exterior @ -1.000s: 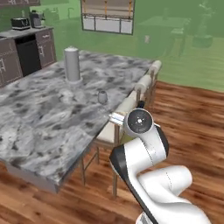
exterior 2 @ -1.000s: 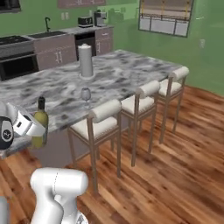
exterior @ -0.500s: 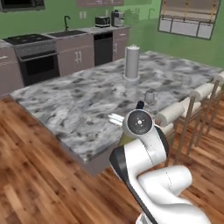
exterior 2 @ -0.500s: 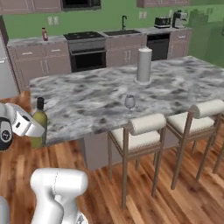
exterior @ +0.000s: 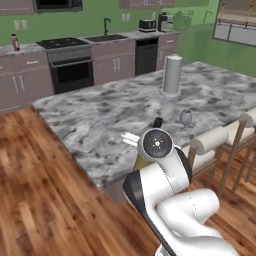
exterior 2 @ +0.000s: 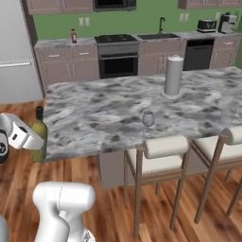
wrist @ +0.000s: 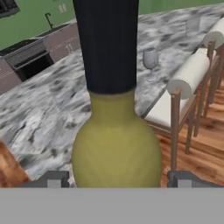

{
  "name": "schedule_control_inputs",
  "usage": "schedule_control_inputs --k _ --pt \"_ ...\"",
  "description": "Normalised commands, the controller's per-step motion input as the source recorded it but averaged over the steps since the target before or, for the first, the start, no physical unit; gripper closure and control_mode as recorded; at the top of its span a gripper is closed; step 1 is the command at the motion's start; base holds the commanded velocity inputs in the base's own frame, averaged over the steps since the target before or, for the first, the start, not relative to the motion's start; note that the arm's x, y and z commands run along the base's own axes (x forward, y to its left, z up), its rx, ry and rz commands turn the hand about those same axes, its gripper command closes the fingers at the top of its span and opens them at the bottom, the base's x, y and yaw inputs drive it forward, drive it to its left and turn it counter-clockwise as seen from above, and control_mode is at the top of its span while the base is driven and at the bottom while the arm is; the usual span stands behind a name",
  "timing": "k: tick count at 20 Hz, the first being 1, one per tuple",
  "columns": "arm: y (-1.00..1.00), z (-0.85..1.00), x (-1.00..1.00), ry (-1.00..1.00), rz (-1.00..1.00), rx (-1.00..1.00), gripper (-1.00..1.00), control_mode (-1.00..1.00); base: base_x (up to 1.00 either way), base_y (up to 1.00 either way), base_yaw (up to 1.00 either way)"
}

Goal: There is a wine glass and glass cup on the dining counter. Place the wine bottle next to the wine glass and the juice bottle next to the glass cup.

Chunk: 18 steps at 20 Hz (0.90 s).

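Far left on the wall counter, a small dark red juice bottle (exterior 2: pixel 73 36) stands upright beside the black stove (exterior 2: pixel 116 38). Nearer, off the corner of the table (exterior 2: pixel 94 118), the hand (exterior 2: pixel 29 136) is clenched around the olive-yellow wine bottle (exterior 2: pixel 38 134), gripping its body so that it stays upright, black neck up. The bottle sits beside the table's edge, above the wooden floor (exterior 2: pixel 111 198), not resting on the stone. In the view along the hand the bottle's yellow shoulder (wrist: pixel 116 144) fills the space between the two dark fingertips (wrist: pixel 52 179), each of them close against one side.

Further right on the marbled top, a wine glass (exterior 2: pixel 148 119) stands upright near the front edge, just behind the first cushioned stool (exterior 2: pixel 160 153). Beyond it, toward the middle of the table, stands a tall grey cylinder (exterior 2: pixel 173 75), well apart from the glass. A second stool (exterior 2: pixel 222 144) follows on the right.
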Motion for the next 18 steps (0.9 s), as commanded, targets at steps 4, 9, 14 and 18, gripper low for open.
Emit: schedule_control_inputs --k 4,9,14,18 --pt "0.00 0.00 0.00 0.00 0.00 0.00 1.00 1.00 0.48 -0.36 0.14" --pt "0.00 0.00 0.00 0.00 0.00 0.00 1.00 1.00 0.45 -0.29 0.15" --pt "0.00 0.00 0.00 0.00 0.00 0.00 1.00 1.00 0.43 -0.02 0.09" --pt "0.00 0.00 0.00 0.00 0.00 0.00 1.00 1.00 0.37 0.07 0.00"
